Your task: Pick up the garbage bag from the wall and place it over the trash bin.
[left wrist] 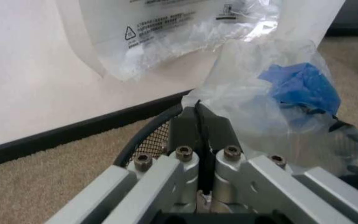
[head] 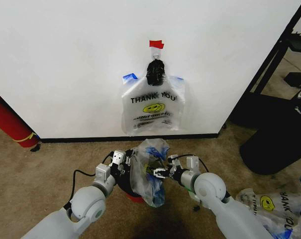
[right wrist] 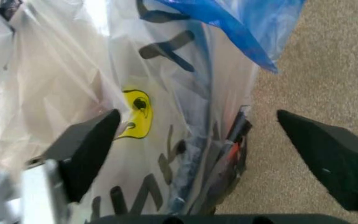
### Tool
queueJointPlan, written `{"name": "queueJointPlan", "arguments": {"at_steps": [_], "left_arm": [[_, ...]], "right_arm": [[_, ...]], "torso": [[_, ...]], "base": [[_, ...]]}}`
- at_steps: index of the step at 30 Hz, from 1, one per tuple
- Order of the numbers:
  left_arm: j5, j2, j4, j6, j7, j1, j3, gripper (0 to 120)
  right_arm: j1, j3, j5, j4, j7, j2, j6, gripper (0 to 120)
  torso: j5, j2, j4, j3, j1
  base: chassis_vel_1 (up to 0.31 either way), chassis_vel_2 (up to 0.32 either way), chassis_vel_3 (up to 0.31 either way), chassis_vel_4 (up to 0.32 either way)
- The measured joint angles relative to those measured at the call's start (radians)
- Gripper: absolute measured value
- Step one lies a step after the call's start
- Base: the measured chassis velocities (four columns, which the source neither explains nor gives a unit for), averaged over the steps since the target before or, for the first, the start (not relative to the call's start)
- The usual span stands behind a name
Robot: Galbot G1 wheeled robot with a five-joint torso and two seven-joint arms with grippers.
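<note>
- Head view, upper centre: white wall (head: 65,59) with black baseboard; a piece of red tape (head: 156,44) above a hook carrying a bundle of hanging bags (head: 152,107), the front one printed "THANK YOU" with a yellow smiley.
- Head view, lower centre: the garbage bag (head: 149,172), crumpled translucent plastic with blue patches, draped over the trash bin (head: 124,185), whose dark rim and red base show at its lower left side.
- Head view, left of the bag: left tool (head: 124,160) at the bag's edge. Right of the bag: right tool (head: 157,173) reaching against the plastic.
- Head view, lower right corner: further bags (head: 269,204) lying on the carpet. Left edge: a red cylinder (head: 8,122) against the wall.
- Left wrist view, centre: left tool (left wrist: 199,122) with fingers pressed together, a thin fold of the garbage bag (left wrist: 272,107) pinched between them; the bin's black mesh rim (left wrist: 157,135) just behind.
- Right wrist view: right tool (right wrist: 197,126) spread wide, one finger (right wrist: 89,147) touching the garbage bag (right wrist: 160,116), the other over bare carpet; nothing clamped.
</note>
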Motion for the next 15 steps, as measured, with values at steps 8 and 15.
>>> {"name": "queueJointPlan", "arguments": {"at_steps": [8,15], "left_arm": [[0.001,0.000,-0.008,-0.001,-0.002,0.006,0.000,0],[0.019,-0.008,-0.053,-0.003,-0.003,0.062,-0.006,0]], "right_arm": [[-0.012,0.009,0.006,-0.002,0.004,0.001,0.001,65],[-0.019,0.011,0.031,-0.009,0.084,0.033,0.007,35]], "torso": [[0.0000,0.000,0.0000,0.000,0.000],[0.0001,0.000,0.0001,0.000,0.000]], "base": [[0.000,0.000,0.000,0.000],[0.000,0.000,0.000,0.000]]}}
